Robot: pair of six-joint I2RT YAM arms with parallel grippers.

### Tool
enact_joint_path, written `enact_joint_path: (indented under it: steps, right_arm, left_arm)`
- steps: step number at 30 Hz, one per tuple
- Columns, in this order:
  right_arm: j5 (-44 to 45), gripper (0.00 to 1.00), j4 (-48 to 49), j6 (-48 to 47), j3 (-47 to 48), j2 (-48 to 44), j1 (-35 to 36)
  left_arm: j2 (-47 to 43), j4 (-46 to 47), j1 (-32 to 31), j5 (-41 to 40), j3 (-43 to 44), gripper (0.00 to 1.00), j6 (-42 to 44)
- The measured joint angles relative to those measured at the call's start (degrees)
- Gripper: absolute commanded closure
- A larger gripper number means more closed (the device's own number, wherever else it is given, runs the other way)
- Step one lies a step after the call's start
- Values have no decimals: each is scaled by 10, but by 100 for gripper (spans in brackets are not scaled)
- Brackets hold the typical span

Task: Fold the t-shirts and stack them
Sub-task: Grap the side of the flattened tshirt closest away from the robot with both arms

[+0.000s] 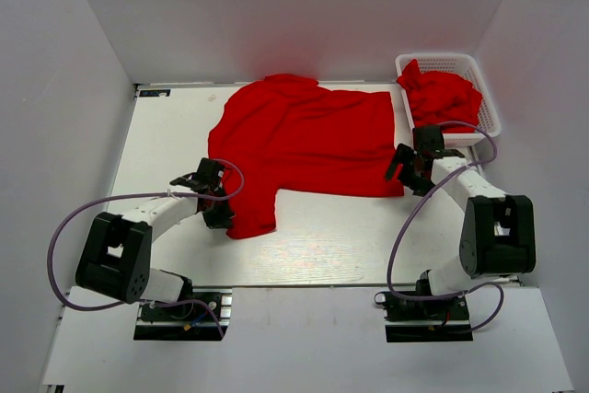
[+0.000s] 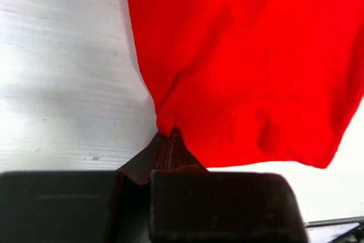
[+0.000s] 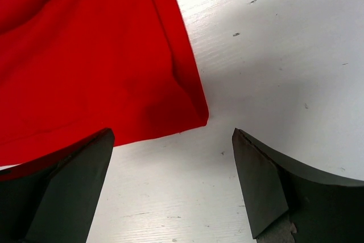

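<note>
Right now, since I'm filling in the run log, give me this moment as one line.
left gripper: shut on spread t-shirt edge | right gripper: open at its corner | basket: holds red cloth heap

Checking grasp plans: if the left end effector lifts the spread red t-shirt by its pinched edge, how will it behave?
Probably floppy: the t-shirt puckers into folds where the left end effector pinches it, so it should drape, not hold shape. Likely light, being thin cloth lying flat. The rest may drag across the table.
</note>
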Motion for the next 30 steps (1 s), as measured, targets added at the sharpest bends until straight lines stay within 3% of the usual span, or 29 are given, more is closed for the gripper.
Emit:
enact_joint_path:
  steps: [12,21,24,25,27,30]
  right_arm:
    - [-5,13,42,17,0,51,0]
    - [-10,33,64,30,-18,61,1]
    - [-9,47,77,35,-29,56,0]
    - [-9,78,83,39,-33,55,0]
    - [-12,100,91,43,-37,57,0]
    - [-14,100,94,57,-38,61,0]
  left_arm:
    - [1,-17,0,-6,4,100,11]
    - [1,-19,0,-6,4,100,12]
    - [1,-19,0,-6,4,100,12]
    - [1,-19,0,-6,4,100,12]
    - [3,-21,0,-6,7,100,12]
    - [6,-34,0,-6,15,100,12]
